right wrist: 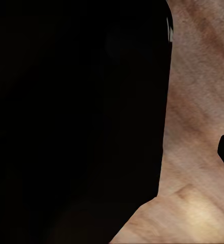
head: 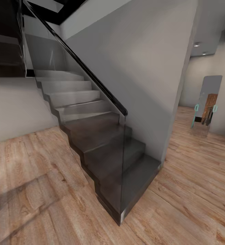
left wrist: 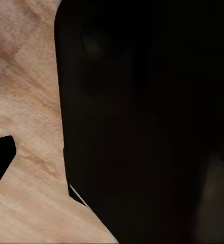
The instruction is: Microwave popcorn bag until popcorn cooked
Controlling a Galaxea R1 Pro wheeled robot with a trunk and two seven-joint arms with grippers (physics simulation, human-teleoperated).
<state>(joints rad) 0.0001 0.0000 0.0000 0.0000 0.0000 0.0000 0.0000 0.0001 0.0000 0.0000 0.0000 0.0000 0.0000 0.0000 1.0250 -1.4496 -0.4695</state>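
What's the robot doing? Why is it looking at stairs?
Nothing is being handled right now. The robot seems to be on its way through the house: its head camera faces a staircase with dark steps, a glass side panel and a black handrail, standing on a pale wood floor. To the right, an opening leads to another room with a tall mirror. Both wrist cameras look down at the wood floor past a large dark shape, too dark to identify.

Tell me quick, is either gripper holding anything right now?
Left gripper: cannot be told; dark shapes over wood floor.
Right gripper: cannot be told, same dark view.
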